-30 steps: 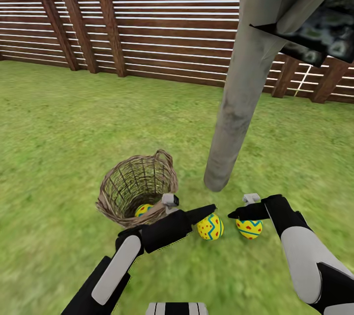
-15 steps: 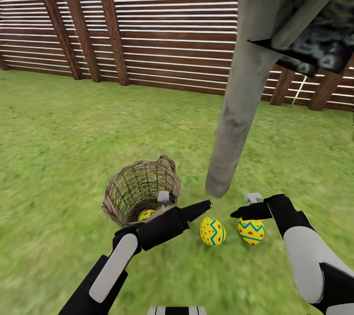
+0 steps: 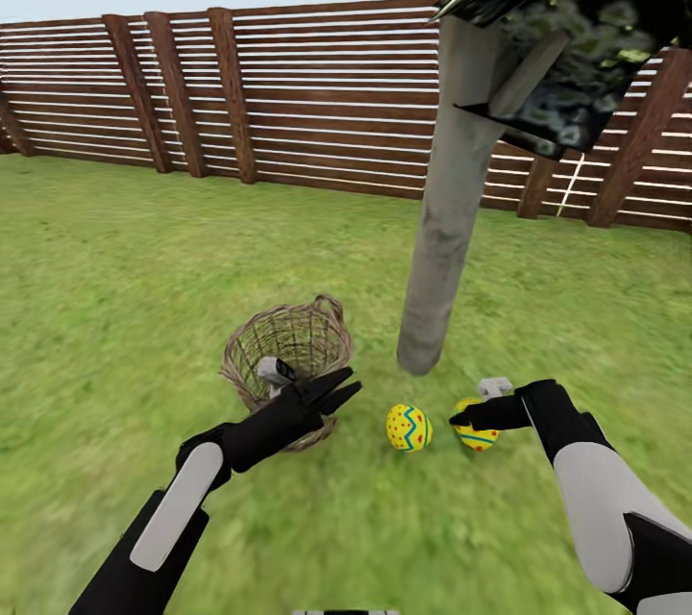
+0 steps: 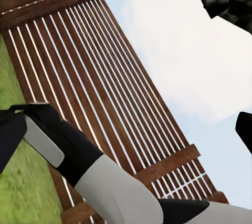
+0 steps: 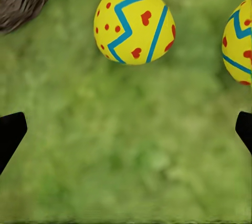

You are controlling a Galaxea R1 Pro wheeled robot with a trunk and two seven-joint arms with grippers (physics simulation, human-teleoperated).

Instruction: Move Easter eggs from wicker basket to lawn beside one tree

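A round wicker basket [image 3: 290, 351] of loosely woven grey-brown twigs, with a small loop handle on its far rim, stands on the mottled green lawn [image 3: 115, 288] just left of a straight pale grey-brown tree trunk [image 3: 444, 202] topped with dark blackish-green foliage [image 3: 567, 29]. Two yellow Easter eggs with blue zigzag bands and red marks lie on the grass near the trunk's base: one egg [image 3: 408, 428] sits between the basket and the other egg [image 3: 473, 432], which is partly covered by the right gripper [image 3: 461, 420]. The right wrist view shows that gripper's black fingertips [image 5: 11, 132] well apart, over bare grass, with both eggs beyond them. The left gripper [image 3: 344, 386] hangs in front of the basket's near side, its fingers spread and empty. The basket's interior cannot be seen clearly. A brown slatted wooden fence [image 3: 288, 96] closes the background.
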